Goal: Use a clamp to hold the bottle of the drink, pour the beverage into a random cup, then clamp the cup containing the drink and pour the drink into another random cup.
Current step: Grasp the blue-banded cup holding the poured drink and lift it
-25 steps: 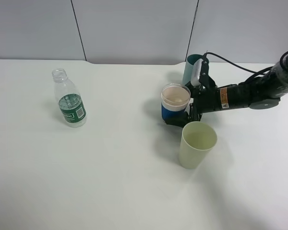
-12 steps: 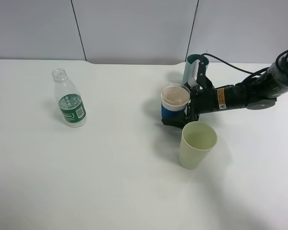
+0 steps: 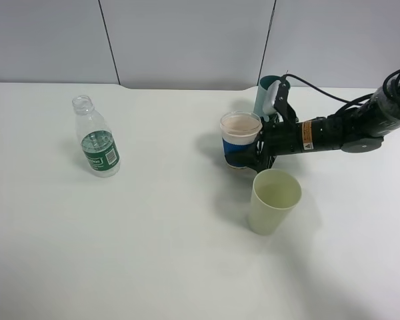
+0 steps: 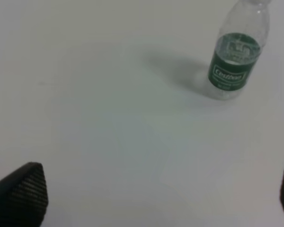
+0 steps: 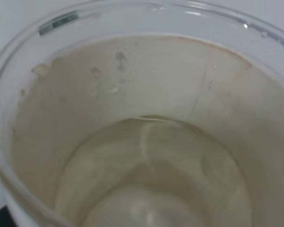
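My right gripper, black with an orange ring on the arm, is shut on the blue-banded cup and holds it upright on the table. The right wrist view looks straight into this cup, which has clear liquid at its bottom. The teal cup stands just behind the gripper. The bottle with the green label stands uncapped at the far left and also shows in the left wrist view. My left gripper is open and empty, some way from the bottle.
A pale yellow-green cup stands upright just in front of the right gripper, close below the held cup. The white table ends at a grey wall behind. A black cable runs along the right arm.
My right gripper has closed on the blue-banded cup and shifted it a little left. The bottle and the other cups have not moved.
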{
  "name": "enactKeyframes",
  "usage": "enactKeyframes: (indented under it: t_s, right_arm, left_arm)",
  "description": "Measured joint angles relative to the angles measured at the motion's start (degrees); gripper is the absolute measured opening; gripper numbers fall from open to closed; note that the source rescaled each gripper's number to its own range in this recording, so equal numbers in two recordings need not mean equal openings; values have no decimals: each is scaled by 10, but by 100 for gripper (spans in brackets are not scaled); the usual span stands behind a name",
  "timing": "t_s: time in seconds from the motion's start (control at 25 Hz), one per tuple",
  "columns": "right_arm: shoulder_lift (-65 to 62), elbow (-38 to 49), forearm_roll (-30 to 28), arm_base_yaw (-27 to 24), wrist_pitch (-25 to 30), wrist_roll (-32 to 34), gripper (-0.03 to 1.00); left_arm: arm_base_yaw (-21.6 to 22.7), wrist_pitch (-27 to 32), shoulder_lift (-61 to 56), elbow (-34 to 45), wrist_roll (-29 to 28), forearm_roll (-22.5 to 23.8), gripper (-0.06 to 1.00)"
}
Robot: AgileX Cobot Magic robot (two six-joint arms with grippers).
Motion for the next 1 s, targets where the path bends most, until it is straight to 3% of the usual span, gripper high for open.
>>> enactKeyframes:
  t_s: [0.36, 0.56, 1.0]
  right_arm:
    - [-7, -2, -25, 1, 14, 1, 0]
    - [-44, -1, -49, 1, 65, 4, 0]
    - [-138, -1, -32, 25, 105, 30, 0]
  left_arm:
    - [0, 0, 0, 0, 0, 0, 100]
    - [0, 0, 0, 0, 0, 0, 100]
    - [0, 0, 0, 0, 0, 0, 100]
